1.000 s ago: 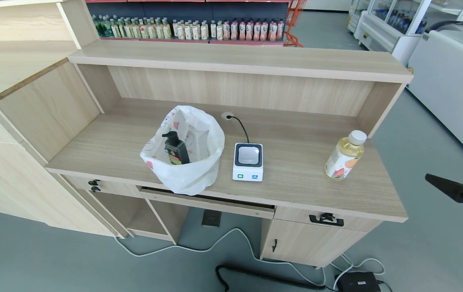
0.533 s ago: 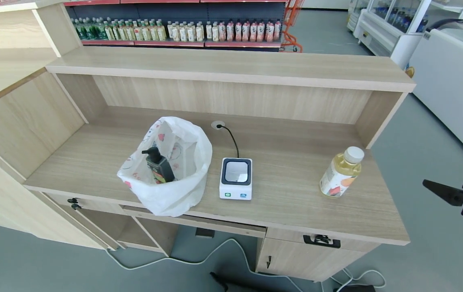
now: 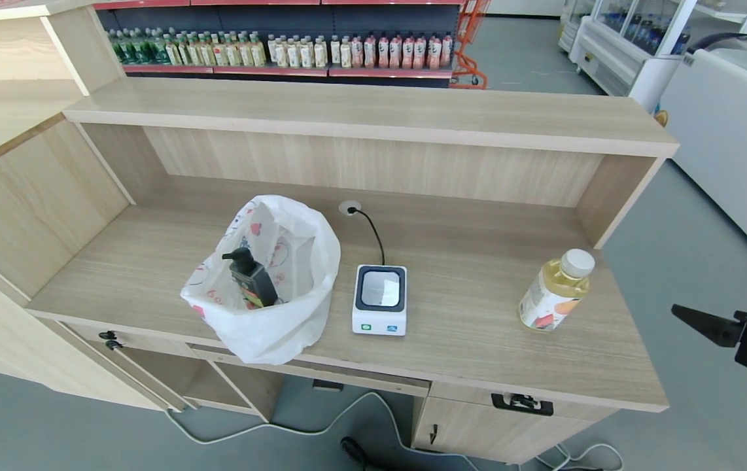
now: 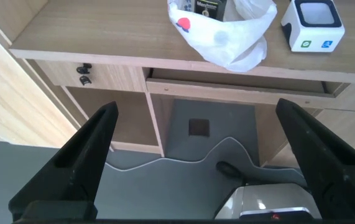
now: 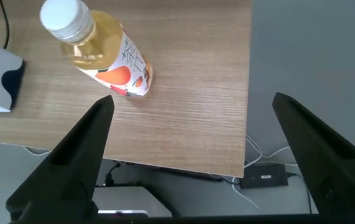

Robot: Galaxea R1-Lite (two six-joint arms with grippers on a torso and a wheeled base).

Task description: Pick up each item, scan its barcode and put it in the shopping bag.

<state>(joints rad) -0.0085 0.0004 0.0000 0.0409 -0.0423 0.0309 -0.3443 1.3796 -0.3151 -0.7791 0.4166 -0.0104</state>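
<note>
Pale wood bench [image 3: 465, 261] carries everything I am working with. My right hand [image 5: 193, 102] hangs off the bench's right end, spread wide open and empty, with the yellow drink bottle [image 3: 553, 294] standing near that end. My left hand [image 4: 196, 109] is likewise wide open with nothing in it, out before the bench's front edge, near the white shopping bag [image 3: 295, 320]. A black pump bottle [image 3: 252, 281] stands inside that bag. Just beside the bag sits the white scanner [image 3: 380, 299], well apart from the drink bottle.
</note>
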